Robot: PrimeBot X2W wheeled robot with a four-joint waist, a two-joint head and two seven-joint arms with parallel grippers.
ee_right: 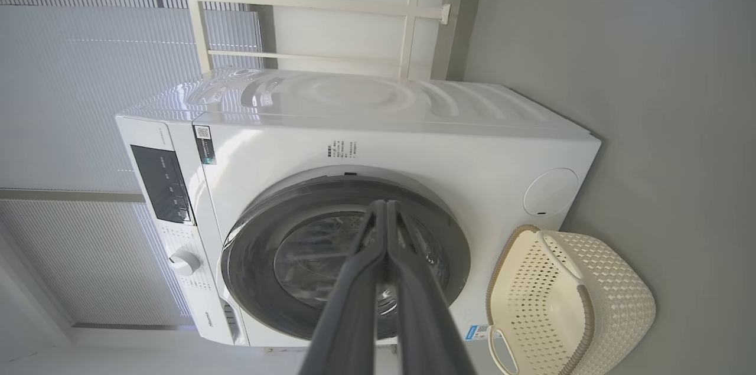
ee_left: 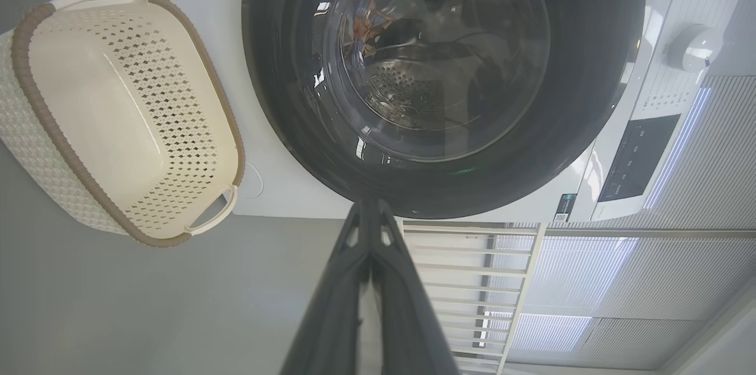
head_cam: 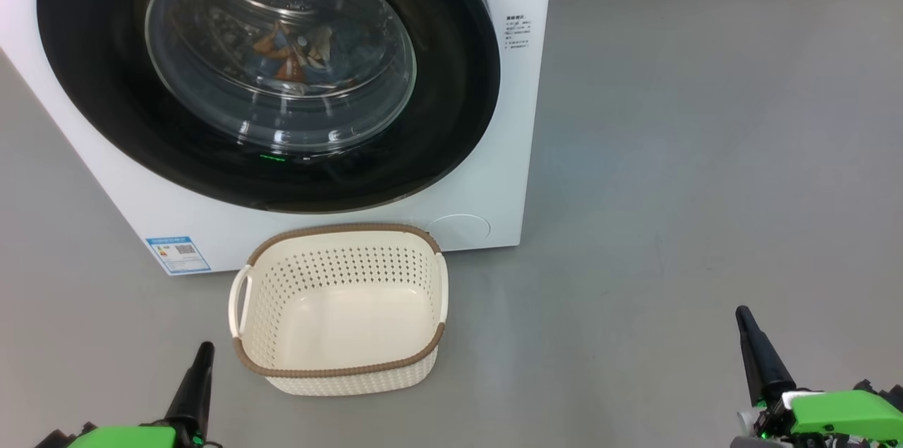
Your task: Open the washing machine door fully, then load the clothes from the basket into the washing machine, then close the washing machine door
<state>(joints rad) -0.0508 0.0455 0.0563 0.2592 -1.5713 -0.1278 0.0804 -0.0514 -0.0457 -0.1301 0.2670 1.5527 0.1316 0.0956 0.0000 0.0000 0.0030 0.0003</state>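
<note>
Grey floor (head_cam: 670, 187) runs bare from my base to the appliance. Nearest, my left gripper (head_cam: 205, 350) sits low at the left and my right gripper (head_cam: 742, 314) low at the right. Each has its two dark fingers pressed together on nothing, and both wrist views confirm the fingers meeting at the tips. Both are well apart from any object, which I judge to be a parked posture, since no grasp is called for. Next, the basket (head_cam: 338, 371) stands upright on the floor just in front of the washing machine (head_cam: 508, 116), its bottom bare; that position suits short transfers to the drum. Beyond it, the washing machine door (head_cam: 451, 81) lies flush against the white front. I judge it closed, though the latch itself cannot be verified. Through the glass, the clothes (head_cam: 293, 56) rest inside the drum, orange print visible. Finding: loading and closing appear complete. Behind the machine, pale blinds (ee_right: 88, 97) cover the wall.
</note>
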